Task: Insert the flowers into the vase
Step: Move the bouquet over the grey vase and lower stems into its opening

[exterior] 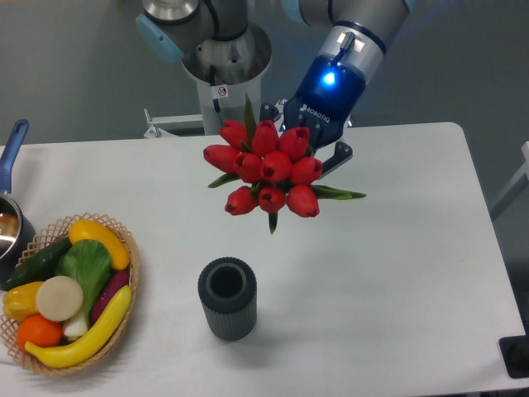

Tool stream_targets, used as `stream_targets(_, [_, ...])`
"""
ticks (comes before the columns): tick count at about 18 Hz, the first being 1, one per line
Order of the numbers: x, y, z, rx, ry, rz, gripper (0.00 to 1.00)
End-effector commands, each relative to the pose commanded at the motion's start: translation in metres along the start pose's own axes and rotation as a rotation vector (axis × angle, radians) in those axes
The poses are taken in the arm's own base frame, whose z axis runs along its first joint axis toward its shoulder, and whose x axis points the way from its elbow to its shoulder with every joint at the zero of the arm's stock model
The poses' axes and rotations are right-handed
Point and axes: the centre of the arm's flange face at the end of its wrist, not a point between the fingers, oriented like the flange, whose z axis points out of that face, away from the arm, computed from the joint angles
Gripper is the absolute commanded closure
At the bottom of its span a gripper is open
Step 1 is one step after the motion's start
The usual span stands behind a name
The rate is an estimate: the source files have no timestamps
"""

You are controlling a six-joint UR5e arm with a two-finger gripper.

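Aloft, the hand grips the flowers, red buds with green leaves.

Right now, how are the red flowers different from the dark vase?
The flowers are bright red with green leaves; the vase is dark grey. The flowers are held in the air by the claw; the vase stands upright on the table, empty. The vase is ribbed; the flowers are smooth.

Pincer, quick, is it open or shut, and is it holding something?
Pincer: shut on the flowers, held up in the air above the table, not yet in the vase.
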Motion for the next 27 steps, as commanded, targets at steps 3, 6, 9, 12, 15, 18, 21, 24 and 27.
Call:
stream_targets(3, [-0.007,0.006,0.016,0.069,0.05,0.018,0.67])
stream_targets(6, [-0.011,0.004,0.021,0.168,0.104,0.055,0.67])
stream_targets(9, [-0.015,-0.002,0.021,0.248,0.145,0.069,0.67])
stream_targets(12, [-0.024,-0.014,0.019,0.34,0.186,0.1,0.67])
stream_targets(15, [-0.029,-0.019,0.027,0.38,0.217,0.108,0.67])
stream_targets(18, [-0.022,-0.018,0.05,0.423,0.263,0.176,0.67])
stream_targets(21, [-0.025,-0.004,0.072,0.47,0.301,0.189,0.67])
stream_targets(24, [-0.021,-0.008,0.08,0.472,0.317,0.198,0.67])
stream_targets(27, [-0.021,-0.003,0.091,0.473,0.335,0.187,0.67])
